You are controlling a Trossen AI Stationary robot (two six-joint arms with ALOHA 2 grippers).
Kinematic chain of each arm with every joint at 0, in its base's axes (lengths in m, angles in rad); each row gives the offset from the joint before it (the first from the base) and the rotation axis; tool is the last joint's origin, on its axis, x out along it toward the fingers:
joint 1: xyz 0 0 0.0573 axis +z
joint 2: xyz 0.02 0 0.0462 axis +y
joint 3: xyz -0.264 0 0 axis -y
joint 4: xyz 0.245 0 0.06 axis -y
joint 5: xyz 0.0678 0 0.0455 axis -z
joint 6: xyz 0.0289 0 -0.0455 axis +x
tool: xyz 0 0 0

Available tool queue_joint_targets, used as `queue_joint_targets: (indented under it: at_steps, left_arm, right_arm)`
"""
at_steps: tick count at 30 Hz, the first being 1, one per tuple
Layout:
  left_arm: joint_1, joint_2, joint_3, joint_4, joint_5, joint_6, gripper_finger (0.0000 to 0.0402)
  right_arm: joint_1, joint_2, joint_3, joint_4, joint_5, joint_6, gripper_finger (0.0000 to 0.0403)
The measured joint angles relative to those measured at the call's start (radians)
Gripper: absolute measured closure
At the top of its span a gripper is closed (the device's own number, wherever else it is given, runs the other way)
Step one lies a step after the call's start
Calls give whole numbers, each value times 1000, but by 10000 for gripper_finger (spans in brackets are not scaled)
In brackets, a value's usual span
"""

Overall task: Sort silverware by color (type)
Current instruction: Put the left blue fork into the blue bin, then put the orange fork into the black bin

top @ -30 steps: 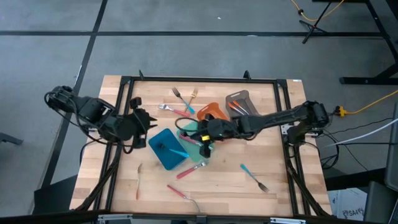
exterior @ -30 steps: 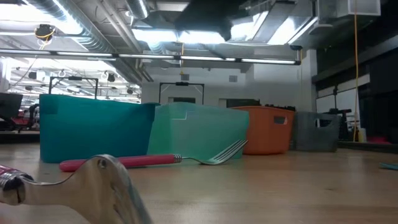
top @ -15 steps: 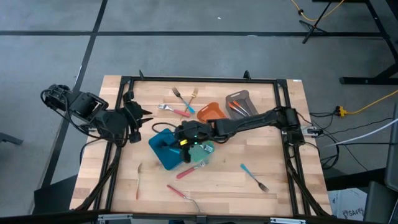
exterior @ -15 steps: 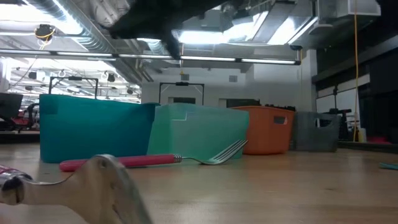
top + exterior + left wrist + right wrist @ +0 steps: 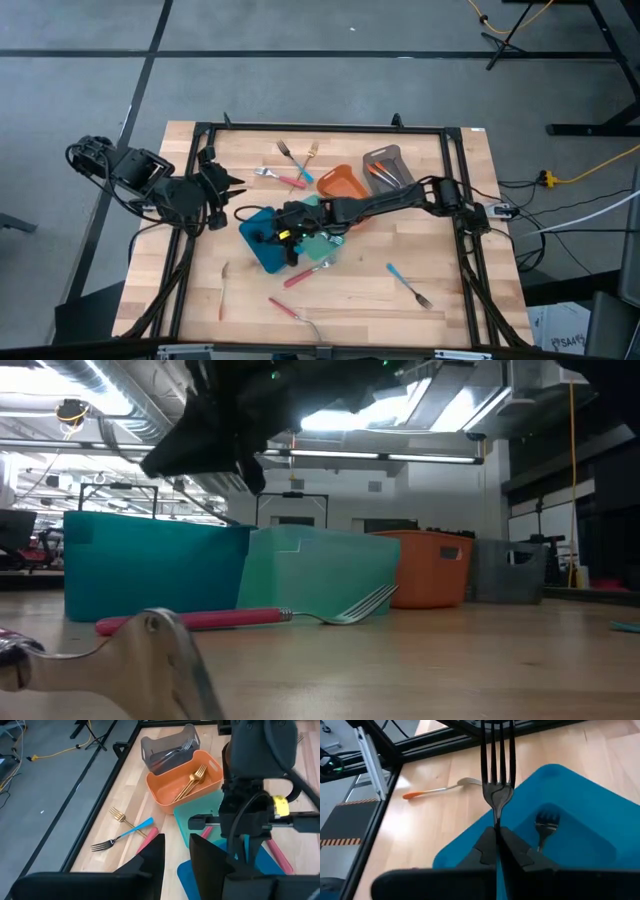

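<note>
Looking past our right gripper (image 5: 497, 842), we see its fingers clamped on a fork (image 5: 496, 775) held over the blue tray (image 5: 580, 815), where another fork (image 5: 546, 823) already lies. Farther off, an orange-handled utensil (image 5: 432, 790) rests on the table (image 5: 445, 825). Our left gripper (image 5: 218, 187) waits at the table's left edge, fingers slightly apart.

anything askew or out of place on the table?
Yes: the trays sit jumbled at odd angles, the blue tray rotated, with loose forks scattered around, like the pink fork. The right gripper holds a fork over the blue tray.
</note>
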Motion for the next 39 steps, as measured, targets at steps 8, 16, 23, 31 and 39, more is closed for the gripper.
queue_joint_targets:
  at_steps: [8, 16, 23, 31, 39]
  left_arm:
    - [0, 0, 0, 0, 0, 0, 319]
    - [0, 0, 0, 0, 1, 0, 319]
    - [0, 0, 0, 0, 1, 0, 319]
    - [0, 0, 0, 0, 1, 0, 319]
    - [0, 0, 0, 0, 1, 0, 319]
  right_arm:
    - [-1, 1, -1, 0, 49, 0, 403]
    - [-1, 1, -1, -3, 70, 0, 402]
    - [0, 1, -1, -20, 77, 1, 386]
    - [0, 1, -1, -31, 77, 1, 350]
    - [0, 1, -1, -31, 78, 2, 325]
